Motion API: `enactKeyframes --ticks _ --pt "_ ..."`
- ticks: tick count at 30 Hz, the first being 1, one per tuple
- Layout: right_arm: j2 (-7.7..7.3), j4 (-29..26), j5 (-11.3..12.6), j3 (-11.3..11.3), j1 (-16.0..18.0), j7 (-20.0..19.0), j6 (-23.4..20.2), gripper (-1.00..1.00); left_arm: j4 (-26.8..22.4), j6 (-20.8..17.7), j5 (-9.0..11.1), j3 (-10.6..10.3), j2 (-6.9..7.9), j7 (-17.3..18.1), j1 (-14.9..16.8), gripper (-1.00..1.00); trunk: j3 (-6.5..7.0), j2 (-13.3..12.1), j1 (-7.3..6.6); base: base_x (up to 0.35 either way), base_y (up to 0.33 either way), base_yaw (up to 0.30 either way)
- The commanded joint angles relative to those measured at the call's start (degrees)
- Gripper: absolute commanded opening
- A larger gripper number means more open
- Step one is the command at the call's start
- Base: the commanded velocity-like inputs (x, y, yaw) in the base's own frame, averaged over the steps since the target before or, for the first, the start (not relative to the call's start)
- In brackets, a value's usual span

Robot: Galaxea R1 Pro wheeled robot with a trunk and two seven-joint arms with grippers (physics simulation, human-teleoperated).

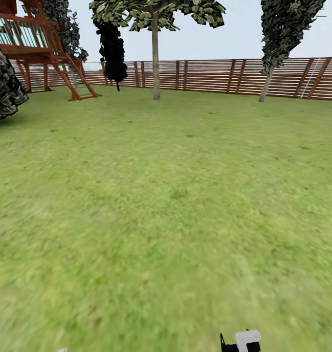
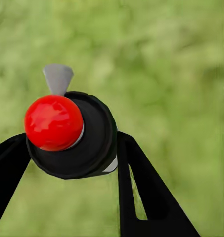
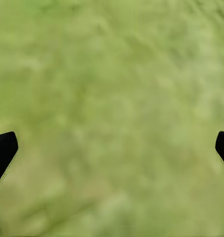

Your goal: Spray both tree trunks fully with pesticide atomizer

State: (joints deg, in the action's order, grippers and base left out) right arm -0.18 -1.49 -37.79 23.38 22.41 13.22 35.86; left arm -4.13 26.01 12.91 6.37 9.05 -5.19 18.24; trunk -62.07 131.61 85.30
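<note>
Green lawn (image 1: 166, 220) is filling the head view, with two pale-trunked trees (image 1: 156, 63) standing far off at the fence (image 1: 210, 76) along the top of the frame. At the left wrist, the left gripper (image 2: 74, 148) is clamping the pesticide atomizer (image 2: 72, 133), black-bodied and red-capped, fingers (image 2: 146, 192) pressing its sides; it looks light, rigid and smooth, so gripping the body mid-height suits. At the right wrist, the right gripper (image 3: 112, 148) is hanging wide open over grass, holding nothing.

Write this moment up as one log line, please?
left gripper: shut on atomizer | right gripper: open, over grass | trees far ahead
</note>
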Motion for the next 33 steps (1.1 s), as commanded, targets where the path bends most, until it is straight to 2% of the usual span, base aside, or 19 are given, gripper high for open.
enactKeyframes --ticks 1,33 --pt "0.00 0.00 0.00 0.00 0.00 0.01 0.00 1.00 0.00 0.00 0.01 0.03 0.00 0.00 0.01 -1.00 0.00 0.00 0.00 0.340 0.000 0.000" --pt "0.00 0.00 0.00 0.00 0.00 0.00 0.00 1.00 -0.02 0.00 0.01 -0.03 0.00 0.00 -0.01 -1.00 0.00 0.00 0.00 0.340 0.000 0.000"
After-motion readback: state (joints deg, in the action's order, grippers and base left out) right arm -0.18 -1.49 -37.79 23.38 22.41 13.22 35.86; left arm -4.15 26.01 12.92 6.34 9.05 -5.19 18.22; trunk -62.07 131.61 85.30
